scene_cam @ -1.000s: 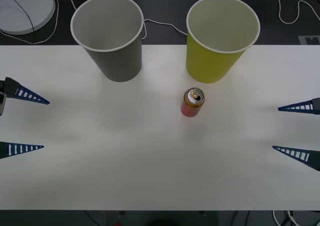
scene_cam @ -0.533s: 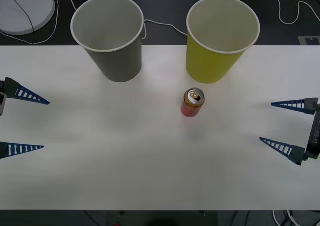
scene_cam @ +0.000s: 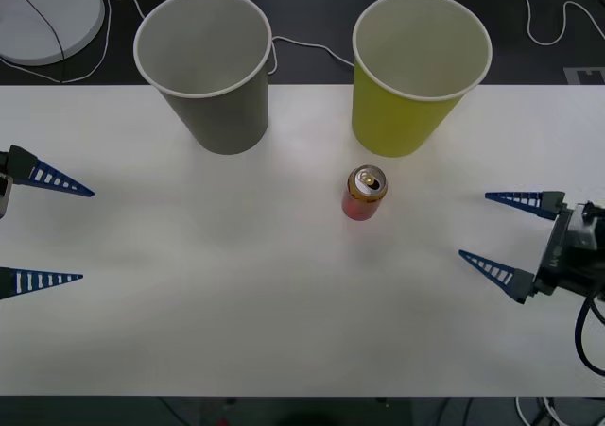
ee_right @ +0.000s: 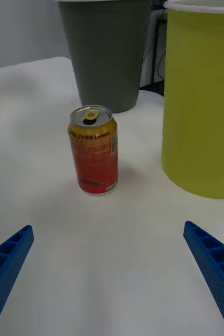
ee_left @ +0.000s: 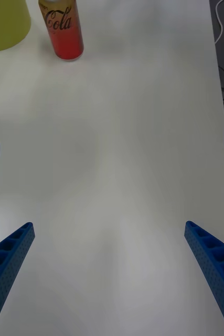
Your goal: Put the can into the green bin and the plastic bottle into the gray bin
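Note:
The red-orange can stands upright on the white table, just in front of the green bin; the right wrist view has the can ahead of the open fingers, with the green bin beside it. The gray bin stands at the back left, also seen as the gray bin. My right gripper is open, a short way right of the can, fingers pointing at it. My left gripper is open at the table's left edge, far from the can. The plastic bottle is out of view.
The white table has free room across its front half. Behind its far edge lie a round white disc and white cables on a dark floor.
My right gripper has come in from the right edge toward the can, its wrist now showing. The left gripper, can and bins have not moved.

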You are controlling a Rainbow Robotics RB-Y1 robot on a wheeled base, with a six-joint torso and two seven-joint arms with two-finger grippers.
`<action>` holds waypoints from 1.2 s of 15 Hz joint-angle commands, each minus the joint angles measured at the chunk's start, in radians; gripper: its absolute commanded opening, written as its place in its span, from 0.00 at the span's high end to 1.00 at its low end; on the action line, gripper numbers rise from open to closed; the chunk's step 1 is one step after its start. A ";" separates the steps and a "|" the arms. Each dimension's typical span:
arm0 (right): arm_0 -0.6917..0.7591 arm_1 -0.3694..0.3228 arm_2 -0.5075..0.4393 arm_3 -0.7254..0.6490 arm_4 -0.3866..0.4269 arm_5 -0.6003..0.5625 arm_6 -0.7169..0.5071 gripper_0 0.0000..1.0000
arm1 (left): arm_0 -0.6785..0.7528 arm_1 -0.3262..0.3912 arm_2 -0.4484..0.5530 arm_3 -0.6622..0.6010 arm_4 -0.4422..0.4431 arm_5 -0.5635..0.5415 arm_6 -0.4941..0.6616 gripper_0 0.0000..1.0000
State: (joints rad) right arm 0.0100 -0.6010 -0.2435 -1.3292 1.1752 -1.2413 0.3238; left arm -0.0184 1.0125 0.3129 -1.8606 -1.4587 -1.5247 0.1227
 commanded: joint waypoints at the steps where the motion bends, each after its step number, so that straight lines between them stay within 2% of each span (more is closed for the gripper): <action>1: -0.022 0.053 0.001 0.041 -0.003 0.003 0.015 0.00 | 0.000 0.000 0.000 0.000 0.000 0.000 0.000 0.00; 3: -0.050 0.096 0.004 0.082 -0.002 0.006 0.034 0.00 | 0.000 0.000 0.000 0.000 0.000 0.000 0.000 0.00; 10: -0.071 0.165 0.043 0.105 -0.002 0.062 0.073 0.00 | 0.000 0.000 0.000 0.000 0.000 0.000 0.000 0.00; 18: -0.105 0.224 0.161 0.107 -0.002 0.253 0.127 0.00 | 0.000 0.000 0.000 0.000 0.000 0.000 0.000 0.00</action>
State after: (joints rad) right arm -0.0915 -0.3815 -0.0932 -1.2232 1.1731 -1.0017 0.4492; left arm -0.0184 1.0124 0.3129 -1.8607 -1.4588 -1.5247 0.1227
